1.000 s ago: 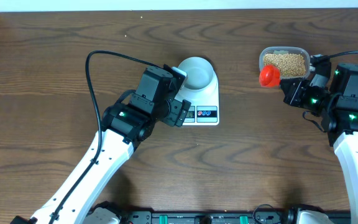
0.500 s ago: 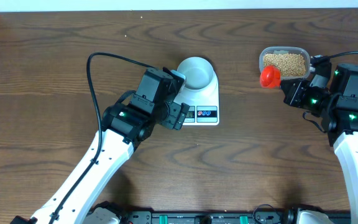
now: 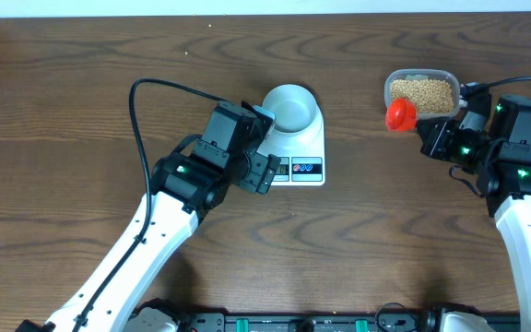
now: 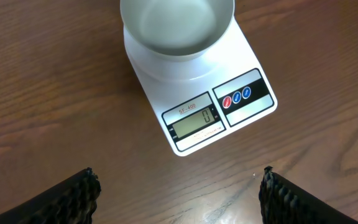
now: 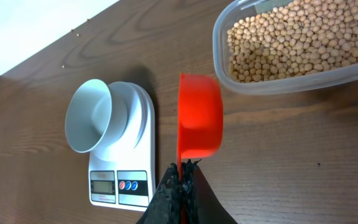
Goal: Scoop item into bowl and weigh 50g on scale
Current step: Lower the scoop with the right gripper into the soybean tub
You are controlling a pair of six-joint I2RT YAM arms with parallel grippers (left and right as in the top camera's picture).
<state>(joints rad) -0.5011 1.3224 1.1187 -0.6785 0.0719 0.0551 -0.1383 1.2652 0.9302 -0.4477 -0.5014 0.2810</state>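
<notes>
Right gripper [image 5: 180, 171] was pinching the handle of a red scoop [image 5: 199, 116]. Seen from overhead, the scoop hung just beside the container [image 5: 219, 43], at its 7 o'clock corner. Beans [image 5: 297, 37] lay in that container, at 3 o'clock from the bowl [image 4: 177, 25] and well apart from it. Left gripper [image 4: 179, 199] was spread wide with nothing between its fingers, just beside the scale [image 4: 197, 93] at its 9 o'clock side in the overhead view. The bowl sat on the scale's 12 o'clock end, and the display [image 4: 194, 122] read 0.
</notes>
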